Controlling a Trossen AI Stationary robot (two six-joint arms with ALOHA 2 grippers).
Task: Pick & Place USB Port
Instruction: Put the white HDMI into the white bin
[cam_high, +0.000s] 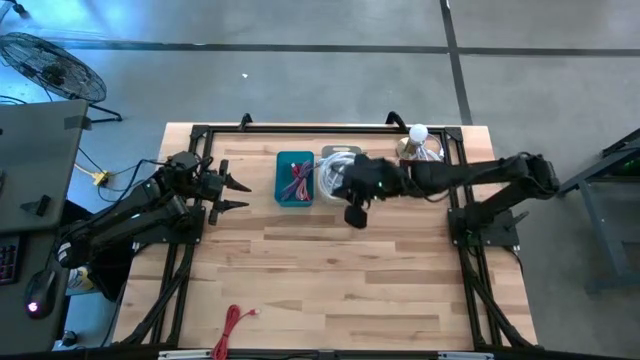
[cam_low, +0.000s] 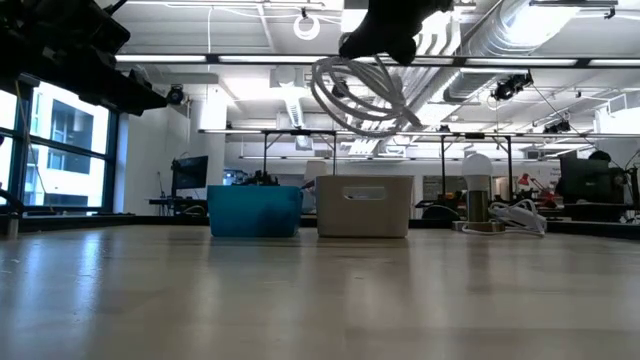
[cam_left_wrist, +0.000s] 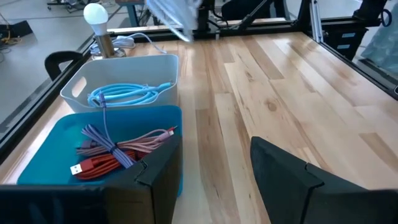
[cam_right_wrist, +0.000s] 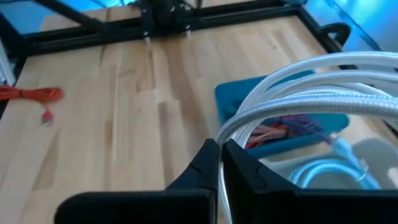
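Overhead, the right claw (cam_high: 352, 193) pinches a white coiled cable (cam_low: 360, 92) above the white bin (cam_low: 363, 206); loose loops may snag its rim. Left claw (cam_high: 238, 194) waits, half open.

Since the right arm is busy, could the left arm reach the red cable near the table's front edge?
Probably yes: the left gripper is open and empty, and bare wood lies between it and the red cable.

No legible text, label, brand, number or sign anywhere in these views
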